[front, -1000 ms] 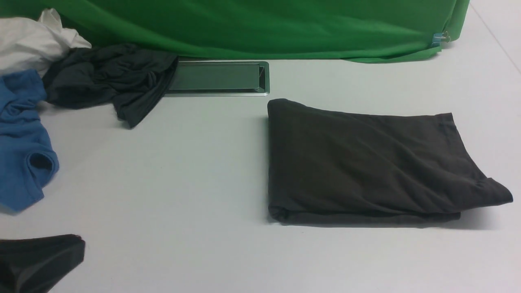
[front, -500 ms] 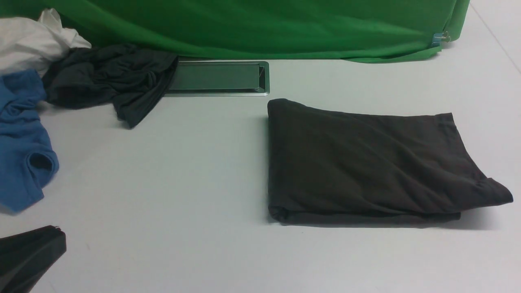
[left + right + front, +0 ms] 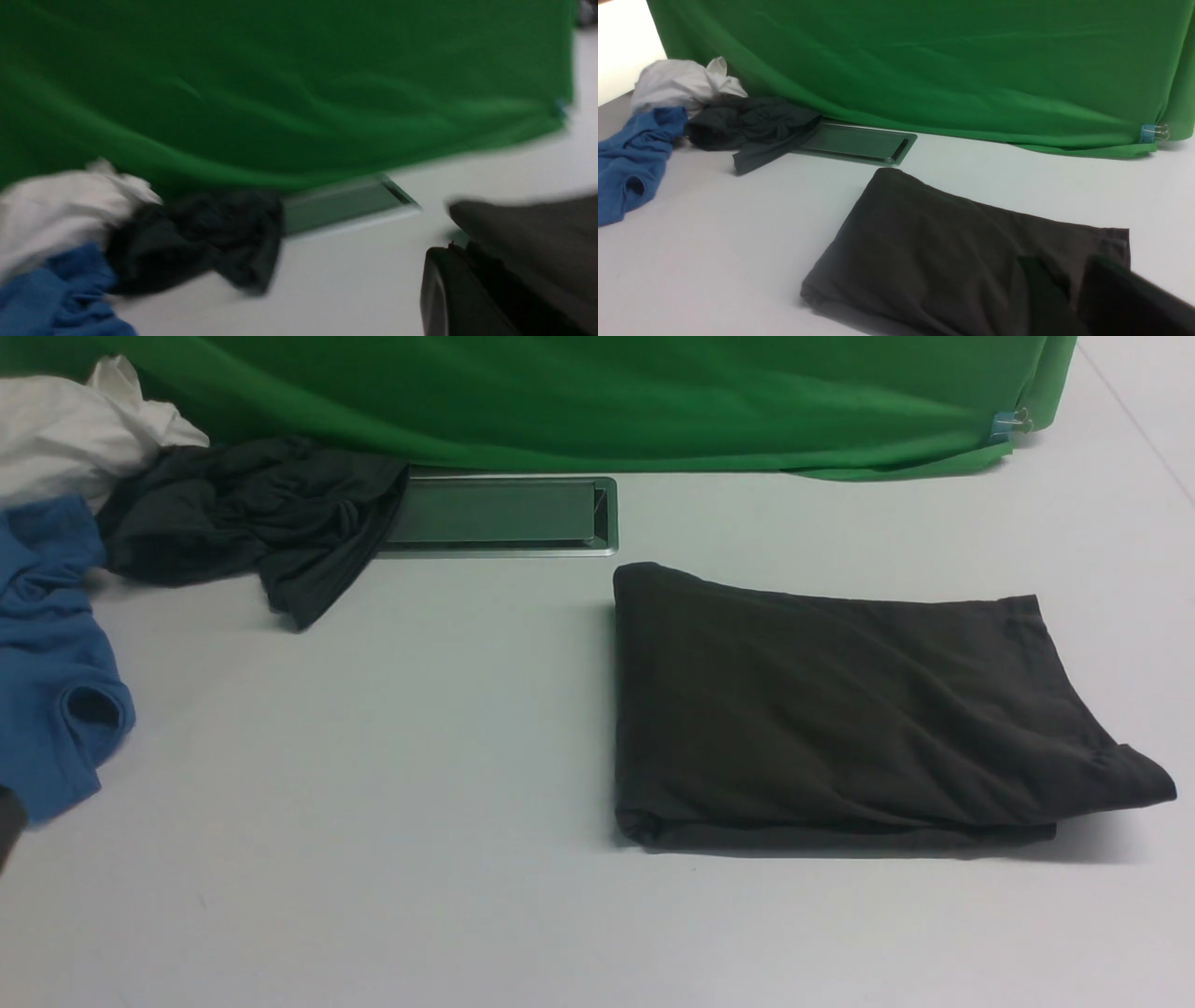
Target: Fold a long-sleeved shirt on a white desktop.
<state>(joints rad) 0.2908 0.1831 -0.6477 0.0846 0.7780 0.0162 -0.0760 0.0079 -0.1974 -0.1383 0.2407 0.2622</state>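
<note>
One matte brown knit long-sleeved shirt (image 3: 840,719), folded rectangular, on smooth white tabletop (image 3: 420,756). Left end effector (image 3: 467,289) closed, empty; right end effector's (image 3: 1064,298) gap unclear.

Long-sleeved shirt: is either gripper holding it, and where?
Neither: the folded long-sleeved shirt lies free on the white desktop, no gripper on it.

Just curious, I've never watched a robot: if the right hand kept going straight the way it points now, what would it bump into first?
Probably the green cloth ahead of the right hand; depth is hard to judge.
</note>
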